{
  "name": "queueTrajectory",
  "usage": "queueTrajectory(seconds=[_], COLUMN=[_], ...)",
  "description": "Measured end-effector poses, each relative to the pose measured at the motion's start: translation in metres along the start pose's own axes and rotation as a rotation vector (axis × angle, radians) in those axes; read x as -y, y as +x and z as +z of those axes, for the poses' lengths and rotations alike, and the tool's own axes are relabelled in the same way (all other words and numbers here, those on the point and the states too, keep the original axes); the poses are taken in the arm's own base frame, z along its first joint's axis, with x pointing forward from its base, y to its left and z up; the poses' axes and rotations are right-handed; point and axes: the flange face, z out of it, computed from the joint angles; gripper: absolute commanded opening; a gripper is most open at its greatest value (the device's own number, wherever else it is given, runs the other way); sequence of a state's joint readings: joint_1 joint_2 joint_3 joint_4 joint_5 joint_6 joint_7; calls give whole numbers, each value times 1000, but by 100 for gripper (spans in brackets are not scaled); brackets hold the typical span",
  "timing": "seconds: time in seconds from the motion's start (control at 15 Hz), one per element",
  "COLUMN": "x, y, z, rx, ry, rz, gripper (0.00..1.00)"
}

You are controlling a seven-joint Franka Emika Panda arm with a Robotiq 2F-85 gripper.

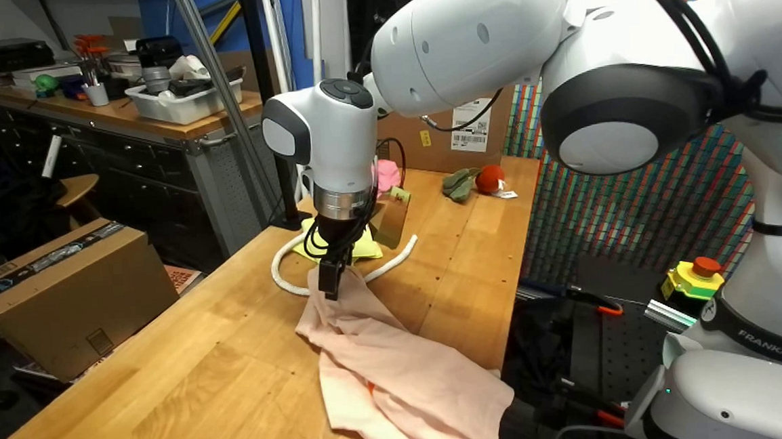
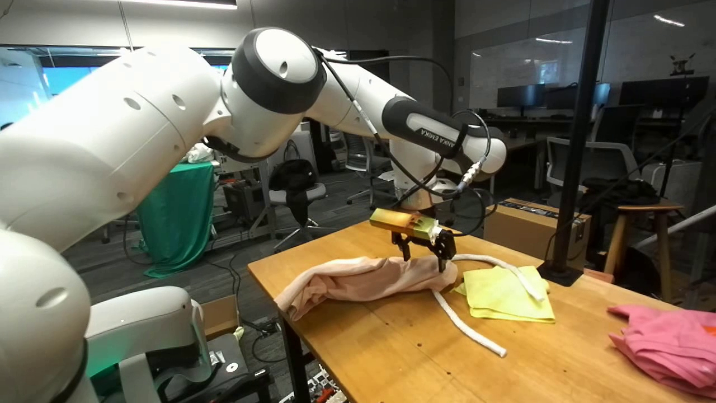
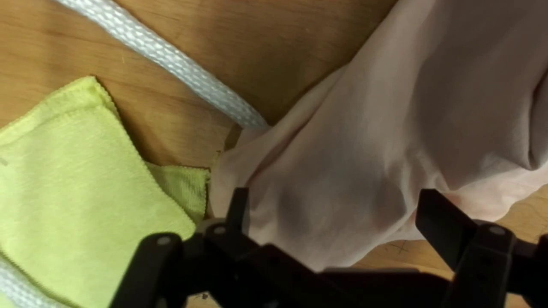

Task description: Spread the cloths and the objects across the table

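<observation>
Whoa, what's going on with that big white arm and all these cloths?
A white robot arm leans over a wooden table, its open gripper poised at one end of a rumpled peach cloth, with no grip on it. A white rope runs under that cloth, and part of it lies across a folded yellow cloth. A crumpled pink cloth and a small red and green item lie farther along. The job is to spread these out.
</observation>
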State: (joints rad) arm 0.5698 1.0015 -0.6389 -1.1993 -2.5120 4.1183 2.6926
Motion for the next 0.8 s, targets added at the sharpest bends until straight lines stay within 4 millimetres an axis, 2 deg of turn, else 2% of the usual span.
queueTrajectory(seconds=[0.6,0.73,0.8], x=[-5,-8,-9], y=[-3,-4,-4], z=[7,9,10], rx=[38,45,47], ry=[7,7,6], rz=[3,5,5], gripper=[100,72,66])
